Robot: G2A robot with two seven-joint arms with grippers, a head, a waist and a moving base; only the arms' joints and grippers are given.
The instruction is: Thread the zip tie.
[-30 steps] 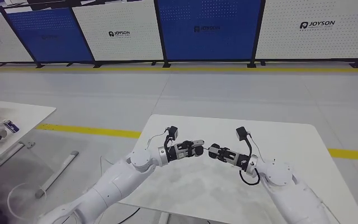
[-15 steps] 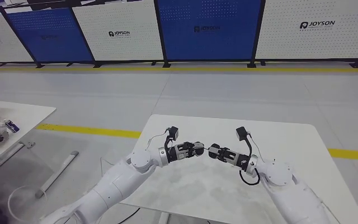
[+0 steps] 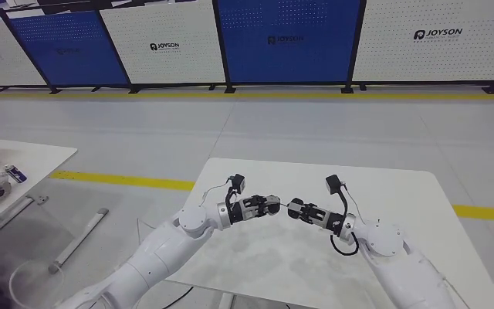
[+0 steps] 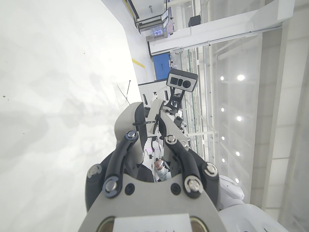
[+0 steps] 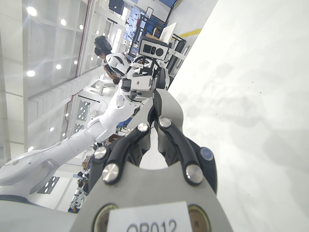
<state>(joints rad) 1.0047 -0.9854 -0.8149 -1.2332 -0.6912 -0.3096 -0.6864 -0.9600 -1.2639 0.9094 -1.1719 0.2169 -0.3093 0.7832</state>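
One broad white rectangular worktop point(image 3: 386, 185) lies under the job, and both white arms meet above it, a little toward 10 o'clock from its middle. The left hand point(image 3: 275, 205) sits at 9 o'clock of the meeting point and the right hand point(image 3: 292, 208) at 3 o'clock, facing each other and nearly touching. The right hand is clenched, its dark pads pressed together, and by my reading it grasps one end of the thin dark plastic zip tie point(image 4: 144, 122). That zip tie is held in the air between the two hands, clear of the worktop, and reaches the left hand. Whether the left hand is clenched on it or released I cannot tell. Two thin dark strips point(image 4: 125, 92), perhaps spare ties, lie crossed on the worktop beyond the left hand.

I judge the task to be at its fine stage. The zip tie is up and its ends are brought close, but no closed loop shows, so feeding the tail through the head and pulling it snug seem left to do.

Against a second ago, the left arm's elbow has drifted slightly toward 9 o'clock and its hand has eased back a touch. The right arm and hand stand where they were.
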